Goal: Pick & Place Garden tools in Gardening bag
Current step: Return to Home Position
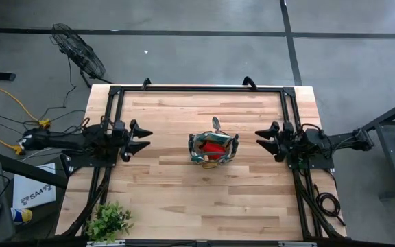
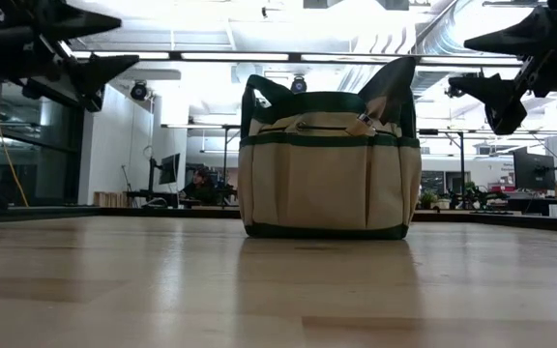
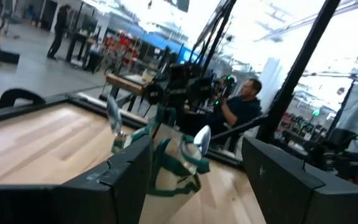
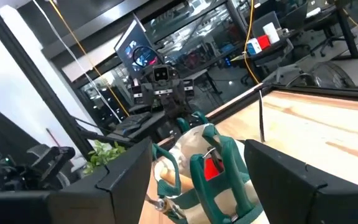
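Canvas gardening bag [image 2: 329,184], round and green-trimmed, stands on planked wooden table [image 1: 184,199].

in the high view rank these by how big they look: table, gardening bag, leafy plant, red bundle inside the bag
1. table, by far the largest
2. gardening bag and leafy plant: they look about alike, so no clear order between them
3. red bundle, the smallest
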`<state>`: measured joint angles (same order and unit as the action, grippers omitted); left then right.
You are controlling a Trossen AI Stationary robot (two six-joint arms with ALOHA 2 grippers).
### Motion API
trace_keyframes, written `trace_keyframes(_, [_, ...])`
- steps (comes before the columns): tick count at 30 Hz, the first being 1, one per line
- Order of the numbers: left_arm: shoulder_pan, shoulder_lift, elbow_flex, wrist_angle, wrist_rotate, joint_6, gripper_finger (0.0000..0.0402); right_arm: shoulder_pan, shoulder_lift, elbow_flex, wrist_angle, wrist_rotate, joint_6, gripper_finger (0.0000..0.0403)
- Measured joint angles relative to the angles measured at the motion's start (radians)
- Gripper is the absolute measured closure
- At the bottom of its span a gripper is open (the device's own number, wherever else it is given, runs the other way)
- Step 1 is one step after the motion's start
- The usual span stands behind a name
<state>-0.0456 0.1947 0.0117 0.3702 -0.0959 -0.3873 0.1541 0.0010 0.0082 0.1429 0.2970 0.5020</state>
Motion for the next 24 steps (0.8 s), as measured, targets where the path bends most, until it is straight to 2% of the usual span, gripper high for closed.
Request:
trace_keyframes(7, [0.000, -0.191, 0.000, -0.201, -0.015, 0.011, 0.0160, 0.000, 0.000, 0.000, 0.001, 0.000, -0.035, 0.0155])
trace_keyframes(9, [0.000, -0.189, 0.001, -0.199, -0.018, 0.028, 0.0160, 0.000, 0.000, 0.000, 0.002, 0.000, -0.036, 0.0155])
trace_keyframes(15, [0.000, -0.189, 0.003, -0.334, -0.011, 0.026, 0.0160, 0.000, 0.000, 0.000, 0.003, 0.000, -0.061, 0.0155])
trace_keyframes(21, [0.000, -0.185, 0.003, -0.353, -0.015, 0.047, 0.0160, 0.000, 0.000, -0.001, -0.051, 0.132, -0.065, 0.0155])
trace_keyframes(24, [0.000, -0.189, 0.003, -0.351, -0.014, 0.015, 0.0160, 0.000, 0.000, -0.001, -0.055, 0.156, -0.064, 0.0155])
